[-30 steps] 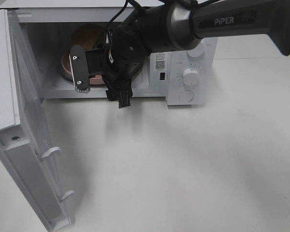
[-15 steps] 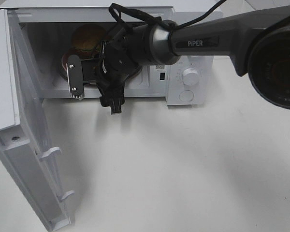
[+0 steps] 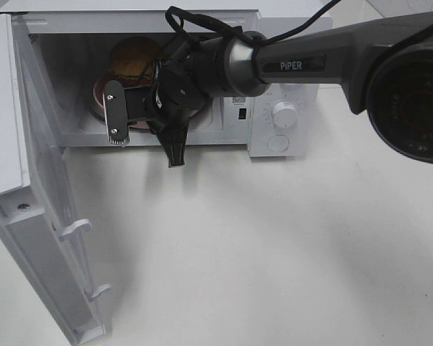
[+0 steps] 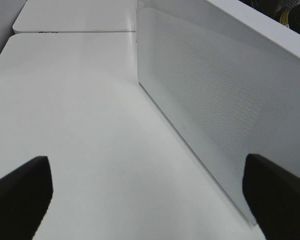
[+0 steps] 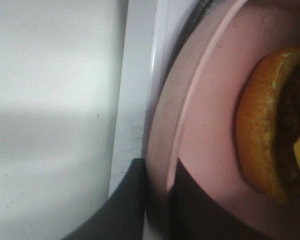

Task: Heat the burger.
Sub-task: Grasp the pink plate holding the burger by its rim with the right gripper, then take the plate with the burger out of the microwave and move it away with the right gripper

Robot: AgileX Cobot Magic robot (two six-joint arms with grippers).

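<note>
The burger (image 3: 133, 58), with a golden-brown bun, sits on a pink plate (image 3: 97, 97) inside the open microwave (image 3: 58, 43). My right arm reaches across to the oven's opening, and its gripper (image 3: 148, 133) is at the plate's front edge. In the right wrist view the plate's rim (image 5: 162, 150) runs between two dark fingers (image 5: 127, 205) that stand close on either side of it, with the burger (image 5: 267, 125) just beyond. My right gripper (image 5: 157, 200) is shut on that rim. My left gripper (image 4: 150, 200) is open and holds nothing. It faces the white perforated door panel (image 4: 215, 100).
The microwave door (image 3: 43, 238) hangs wide open toward the front left, handle (image 3: 76, 229) facing in. Two control knobs (image 3: 283, 113) sit on the panel to the right of the opening. White tabletop (image 3: 274, 252) spreads in front.
My right arm moved left and deeper toward the oven opening, and its fingers closed onto the pink plate's rim. The left gripper has stayed put.
</note>
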